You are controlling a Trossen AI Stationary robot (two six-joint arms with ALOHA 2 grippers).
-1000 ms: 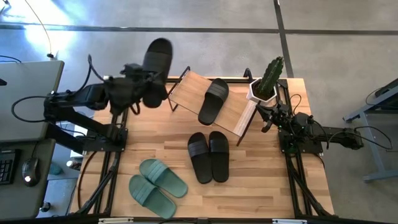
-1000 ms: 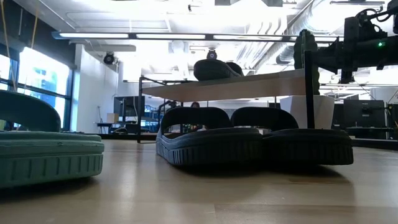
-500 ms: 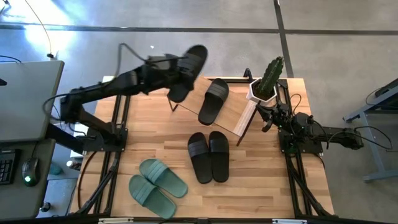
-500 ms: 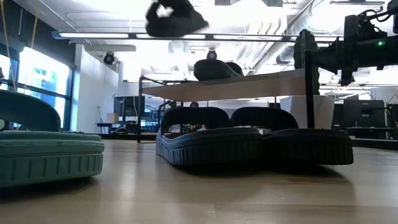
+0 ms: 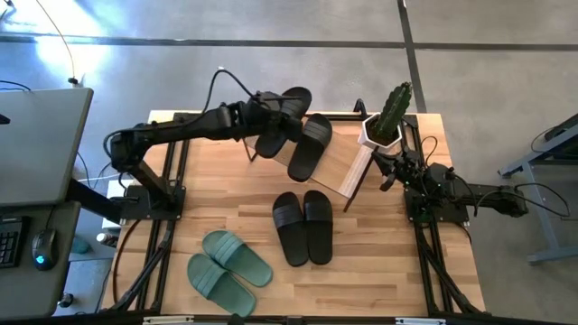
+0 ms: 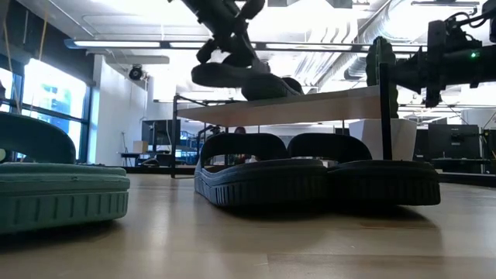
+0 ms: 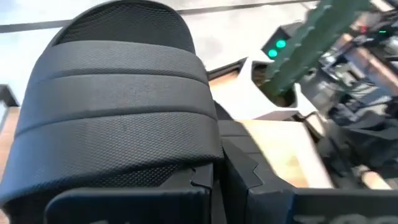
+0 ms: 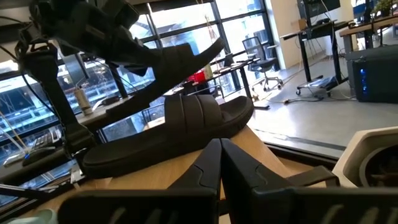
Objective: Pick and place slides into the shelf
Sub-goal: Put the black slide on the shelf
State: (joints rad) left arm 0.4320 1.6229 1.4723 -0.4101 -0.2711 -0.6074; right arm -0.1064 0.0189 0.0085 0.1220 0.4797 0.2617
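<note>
Desk (image 5: 379, 271): one wooden top carrying everything listed.

Shelf (image 5: 348, 162): one, light plank on black legs, at the desk's far edge, middle.

Arms: two. Left gripper (image 5: 267, 116) reaches over the shelf's left end, clamped on one black slide (image 5: 284, 119), which is held tilted just above the plank and beside the slide already there. Right gripper (image 8: 219, 163) waits by the desk's right edge, near the shelf's right end, its fingers pressed together with nothing between them.

Slides: six.
- Black, four: one held; one resting black slide (image 5: 310, 146) on the shelf plank; one black pair (image 5: 302, 226) side by side at the desk's centre, in front of the shelf.
- Green, two: one green pair (image 5: 228, 270) near the front-left corner.

Cactus (image 5: 394, 109): one, in a white pot (image 5: 371, 134) at the far-right corner, apparently touching the shelf's end.
</note>
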